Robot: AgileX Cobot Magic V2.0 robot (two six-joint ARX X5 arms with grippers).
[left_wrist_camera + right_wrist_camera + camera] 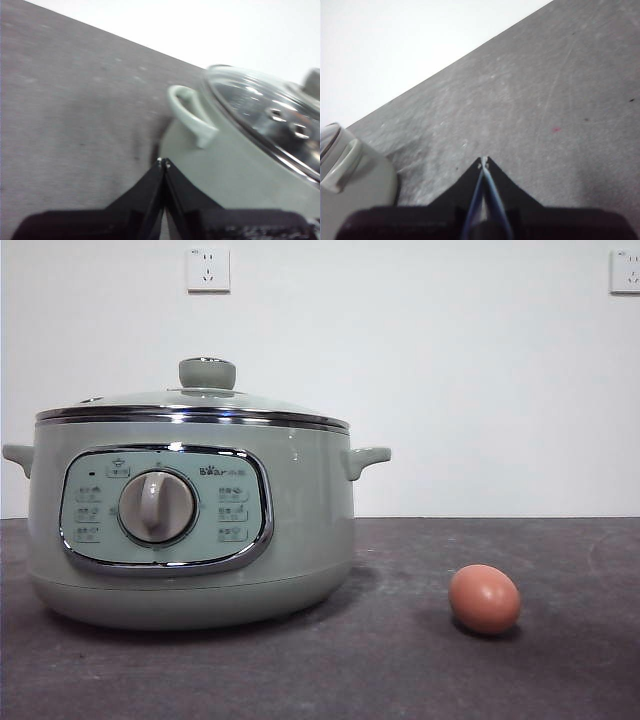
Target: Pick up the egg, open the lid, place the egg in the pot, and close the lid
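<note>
The sage-green pot (190, 530) stands at the left of the dark table, its dial facing the front camera. The glass lid (195, 405) with its green knob (207, 372) sits closed on it. To the pot's right the reddish-brown egg (484, 599) lies alone on the table. Neither arm shows in the front view. My left gripper (164, 162) is shut with nothing in it, hovering beside the pot (235, 170) near a side handle (192, 115); the lid (270, 120) shows there too. My right gripper (484, 160) is shut and empty above bare table, with the pot's edge (350, 175) off to one side. The right wrist view does not show the egg.
A white wall with two power sockets (208, 269) (626, 271) stands behind the table. The dark grey tabletop (420, 670) stretches across the front and to the right of the egg.
</note>
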